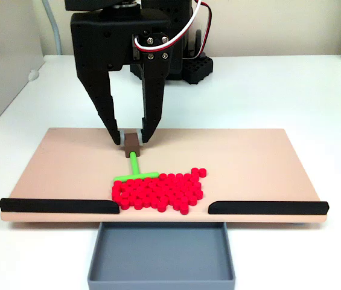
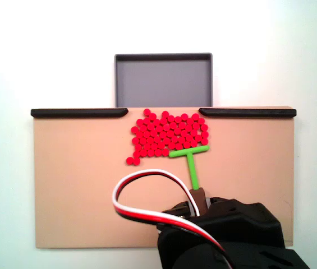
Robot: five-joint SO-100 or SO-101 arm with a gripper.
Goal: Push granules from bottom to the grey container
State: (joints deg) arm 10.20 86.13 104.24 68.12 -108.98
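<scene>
The granules [image 1: 161, 191] [image 2: 168, 134] are a flat cluster of small bright red pellets on the tan board [image 1: 248, 163] [image 2: 74, 179], lying in the gap between two black strips, at the edge by the grey container [image 1: 161, 254] [image 2: 162, 78]. The container holds nothing. A green T-shaped pusher [image 1: 135, 172] [image 2: 190, 159] has its crossbar against the cluster's far side. My black gripper [image 1: 133, 140] [image 2: 198, 203] is shut on the brown block at the pusher's stem end.
Black strips [image 1: 58, 206] [image 1: 268, 208] [image 2: 79, 112] [image 2: 247, 112] line the board edge on both sides of the gap. The arm's base [image 1: 182, 66] stands behind the board. A red, white and black cable [image 2: 147, 196] loops over the wrist.
</scene>
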